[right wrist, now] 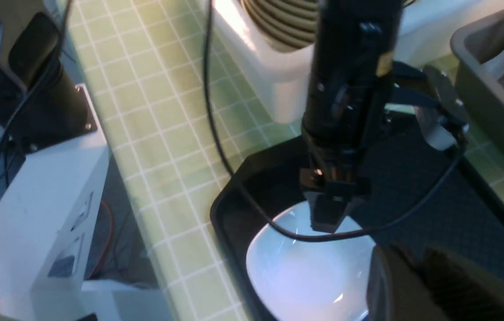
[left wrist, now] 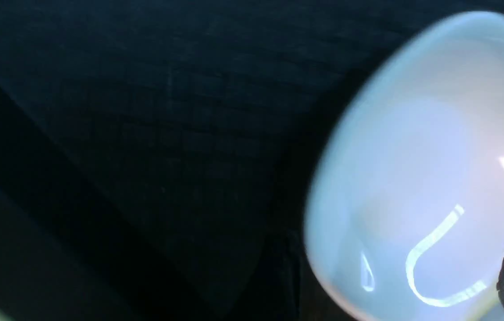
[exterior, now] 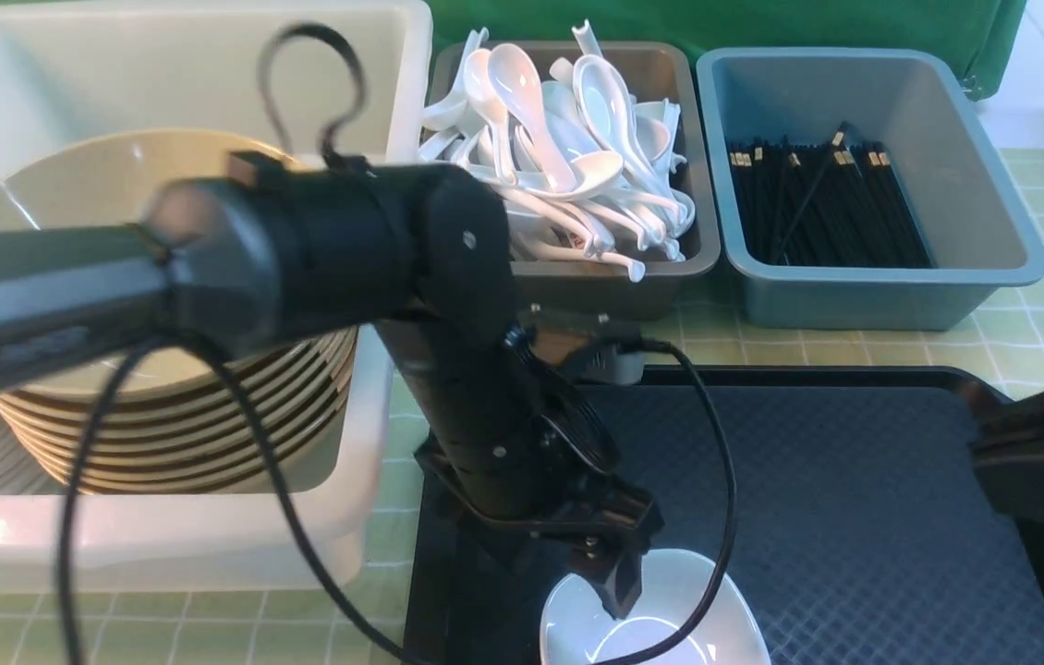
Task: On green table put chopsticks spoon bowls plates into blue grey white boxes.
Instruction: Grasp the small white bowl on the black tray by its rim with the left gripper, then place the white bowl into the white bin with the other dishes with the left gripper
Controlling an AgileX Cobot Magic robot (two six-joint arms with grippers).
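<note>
**No words to read**

Nothing here can be read. The yellow sticker [right wrist: 384, 64] on the left arm [right wrist: 345, 89] is too blurry. So are the little labels [right wrist: 62, 267] on the white cabinet [right wrist: 33, 214].

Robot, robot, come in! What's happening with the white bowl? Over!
Left gripper at rim of white bowl, grip unclear. Right gripper apart from it, jaws blurred. Bowl sits on black tray. Left arm's cable drapes across bowl.

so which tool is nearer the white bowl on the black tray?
Left. The left tool hangs over the far rim of the white bowl; the right tool is off to the bowl's right, apart from it.
</note>
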